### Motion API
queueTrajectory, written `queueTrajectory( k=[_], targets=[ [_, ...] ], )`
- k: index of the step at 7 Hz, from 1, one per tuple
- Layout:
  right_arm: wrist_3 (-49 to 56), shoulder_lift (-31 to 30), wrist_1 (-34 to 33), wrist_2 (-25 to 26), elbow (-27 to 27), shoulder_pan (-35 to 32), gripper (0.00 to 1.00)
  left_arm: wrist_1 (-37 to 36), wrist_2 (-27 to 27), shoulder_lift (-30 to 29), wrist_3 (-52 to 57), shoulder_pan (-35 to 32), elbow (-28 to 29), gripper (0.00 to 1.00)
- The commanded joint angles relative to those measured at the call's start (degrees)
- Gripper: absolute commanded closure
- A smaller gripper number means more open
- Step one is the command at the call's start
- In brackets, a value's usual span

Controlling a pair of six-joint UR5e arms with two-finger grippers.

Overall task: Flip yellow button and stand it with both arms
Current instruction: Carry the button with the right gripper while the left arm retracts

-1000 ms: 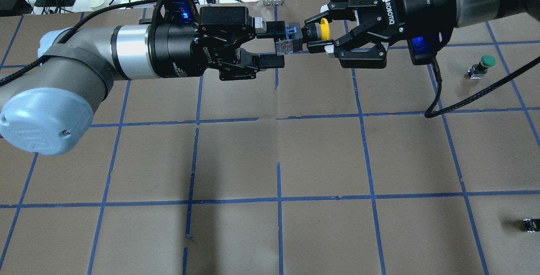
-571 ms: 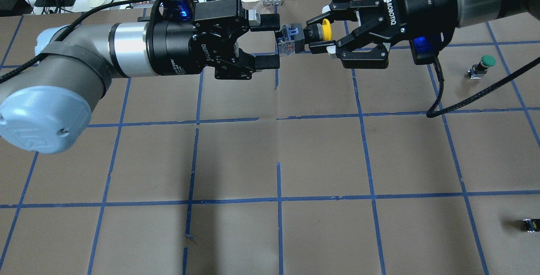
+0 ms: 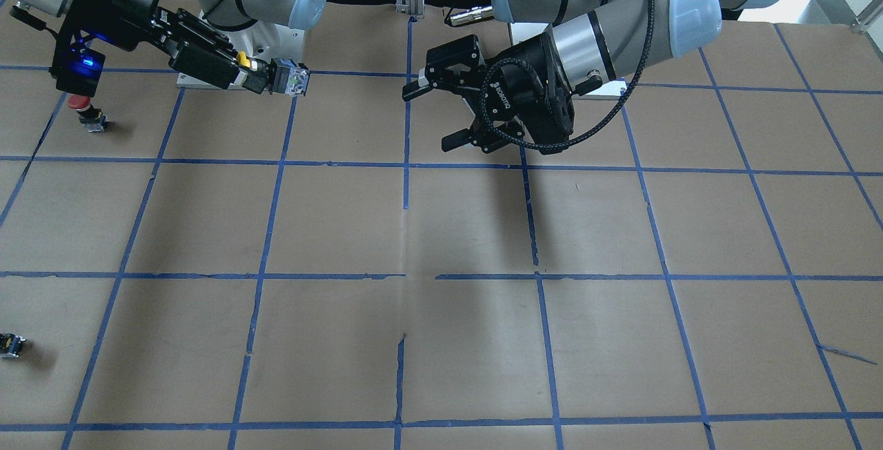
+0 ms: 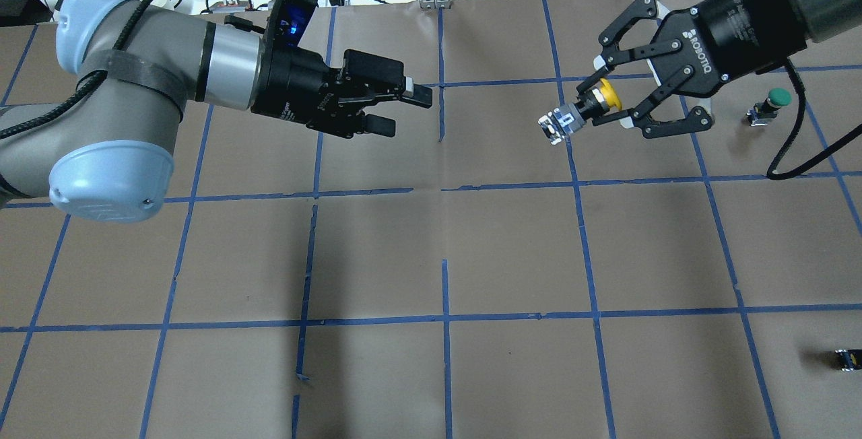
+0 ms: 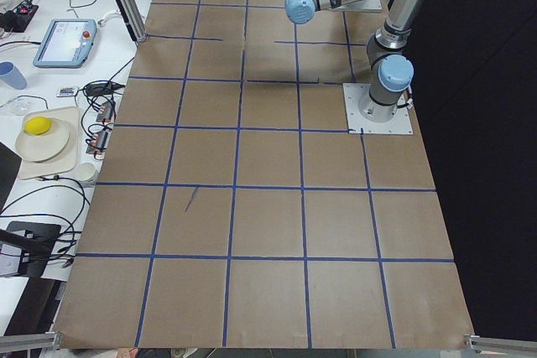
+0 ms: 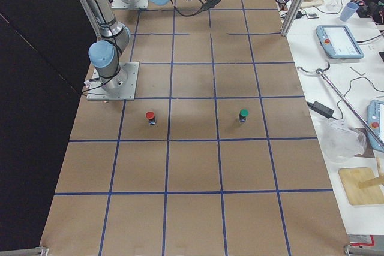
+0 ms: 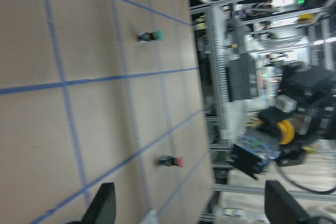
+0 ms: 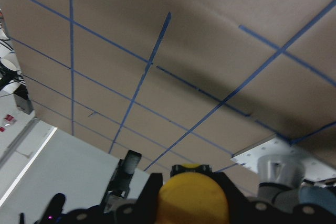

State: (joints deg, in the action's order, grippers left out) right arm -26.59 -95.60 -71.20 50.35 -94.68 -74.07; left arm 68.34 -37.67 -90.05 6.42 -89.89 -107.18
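The yellow button is up in the air above the bench, toward the robot's right side and the far half in the overhead view. The right gripper has it pinched between its fingers, which are clenched on the black body just behind the yellow cap. The button sits tilted nearly on its side. Its cap is tucked in toward the gripper's palm, and its clear grey base sticks out toward the middle of the bench, slanting a little downward. Nothing else touches it.

The left gripper hangs well apart from it, across a grid square of blue tape, pointing roughly its way. Its fingers are spread and grasp nothing.

A green-capped button stands on the bench just past the right gripper. A red-capped button stands farther back, below the right wrist in the front-facing view. Its small dark body shows at the overhead view's right edge, with the cap cut off by the frame.
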Motion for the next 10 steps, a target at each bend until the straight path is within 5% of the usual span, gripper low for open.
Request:
queueTrajectory(
  k=[1,3,4,7,10],
  targets=[
    [26.13,0.15,-0.42,17.35,-0.5,1.72,0.78,2.55,-24.94,-1.17,0.0,-3.78,5.55,0.0],
    [49.06,0.32,-1.82,25.64,-1.9,9.16,0.78,16.05,-46.67,-1.18,0.7,-3.71,13.62,0.0],
    [59.19,0.33,-7.92,29.77,-4.87,11.9,0.79,18.74,-57.06,-1.0,0.88,-2.06,14.8,0.0],
    [94.34,0.41,-26.92,32.71,-14.81,22.53,0.79,23.33,-48.93,0.42,0.71,3.76,17.44,0.0],
    [117.68,7.31,-38.18,31.74,-18.17,30.45,0.79,25.53,-50.13,0.5,-0.09,2.27,18.49,0.0]
  ],
)
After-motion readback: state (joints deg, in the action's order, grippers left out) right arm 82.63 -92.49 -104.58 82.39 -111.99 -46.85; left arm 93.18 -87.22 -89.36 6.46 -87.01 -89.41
